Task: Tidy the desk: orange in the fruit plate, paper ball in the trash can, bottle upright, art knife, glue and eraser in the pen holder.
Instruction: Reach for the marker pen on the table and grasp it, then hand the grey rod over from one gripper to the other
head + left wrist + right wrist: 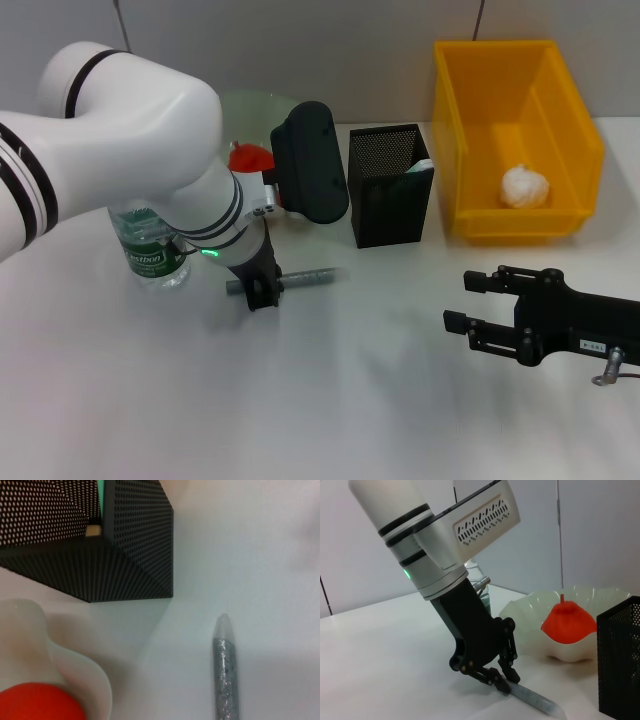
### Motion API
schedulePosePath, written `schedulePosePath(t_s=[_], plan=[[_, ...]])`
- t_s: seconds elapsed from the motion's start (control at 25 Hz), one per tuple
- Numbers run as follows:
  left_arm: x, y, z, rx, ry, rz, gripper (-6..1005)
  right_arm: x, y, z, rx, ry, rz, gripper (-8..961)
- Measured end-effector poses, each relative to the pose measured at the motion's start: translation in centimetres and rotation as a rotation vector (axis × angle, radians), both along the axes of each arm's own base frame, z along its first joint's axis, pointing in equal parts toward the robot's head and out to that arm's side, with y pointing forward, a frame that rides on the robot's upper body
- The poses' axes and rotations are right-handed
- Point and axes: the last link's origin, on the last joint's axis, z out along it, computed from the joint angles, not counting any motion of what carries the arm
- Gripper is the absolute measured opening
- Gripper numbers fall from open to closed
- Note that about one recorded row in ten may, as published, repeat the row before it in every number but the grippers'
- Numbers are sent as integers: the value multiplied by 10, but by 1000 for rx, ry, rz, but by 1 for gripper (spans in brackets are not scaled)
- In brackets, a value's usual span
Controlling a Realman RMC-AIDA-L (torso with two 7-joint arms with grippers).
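Art knife [305, 279] between left gripper's [501, 682] fingers

The work surface was a plain white tabletop [330, 400], matte, with soft diffuse shadows under even overhead light. Beyond the far side of the left gripper [502, 682], a pale grey wall [300, 50] ran the full width behind the table, split by thin dark vertical seams. Near the right gripper [470, 300] the surface showed only faint grey shading.
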Motion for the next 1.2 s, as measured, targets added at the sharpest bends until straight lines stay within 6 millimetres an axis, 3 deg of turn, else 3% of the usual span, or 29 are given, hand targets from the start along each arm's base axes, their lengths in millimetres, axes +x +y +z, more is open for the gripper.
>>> schedulePosePath(t_s=[0.84, 1.2], plan=[[-1, -1, 2, -2, 21, 0, 142, -3, 1, -2, -4, 7, 3, 626], [16, -2, 11, -2, -53, 18, 134, -3, 3, 1, 11, 20, -2, 626]])
